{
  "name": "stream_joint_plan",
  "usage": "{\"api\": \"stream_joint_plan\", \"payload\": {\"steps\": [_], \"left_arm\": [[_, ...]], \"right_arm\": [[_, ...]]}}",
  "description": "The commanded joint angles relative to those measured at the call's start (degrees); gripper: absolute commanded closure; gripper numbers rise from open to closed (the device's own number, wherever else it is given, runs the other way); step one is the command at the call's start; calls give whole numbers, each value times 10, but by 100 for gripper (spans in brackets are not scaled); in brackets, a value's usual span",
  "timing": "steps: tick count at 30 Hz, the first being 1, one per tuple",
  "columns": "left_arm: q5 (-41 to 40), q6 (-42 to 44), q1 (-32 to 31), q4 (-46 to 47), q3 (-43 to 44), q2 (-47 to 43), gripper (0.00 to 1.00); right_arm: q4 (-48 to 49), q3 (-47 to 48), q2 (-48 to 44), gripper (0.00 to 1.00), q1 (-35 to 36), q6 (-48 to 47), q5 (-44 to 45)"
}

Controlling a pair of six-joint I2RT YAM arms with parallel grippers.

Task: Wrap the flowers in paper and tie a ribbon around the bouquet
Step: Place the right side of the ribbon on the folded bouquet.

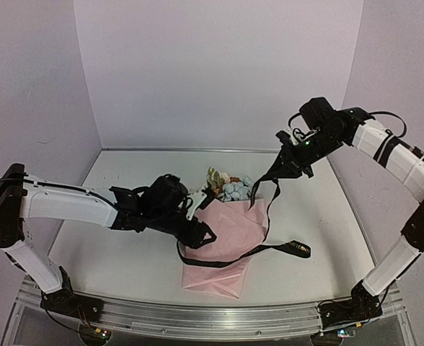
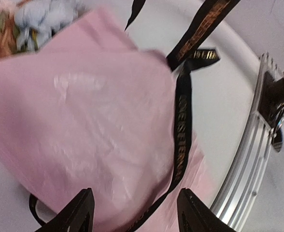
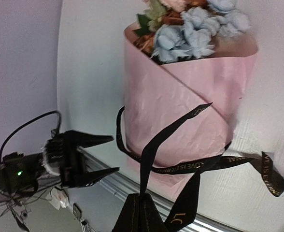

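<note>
**One bouquet, one ribbon, two arms**

The worktop carries one bouquet. It is made of one sheet of pink paper and one bunch of flowers, whose blue blooms crowd too closely for an exact count. There is one black ribbon. Two arms stand by, the left arm and the right arm. Each has two fingers: the left fingers and the right fingers. There is one metal rail.
</note>
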Motion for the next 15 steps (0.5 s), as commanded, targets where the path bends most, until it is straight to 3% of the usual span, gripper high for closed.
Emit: {"api": "stream_joint_plan", "payload": {"steps": [1,7,15], "left_arm": [[-21,17,-7,-73,-25,-11,38],[-4,56,-8,-113,-17,7,32],[-5,95,-13,-151,28,74,35]], "right_arm": [[25,11,-25,100,26,-36,-100],[35,3,-24,100,43,-34,-152],[43,-4,-24,100,51,-32,-163]]}}
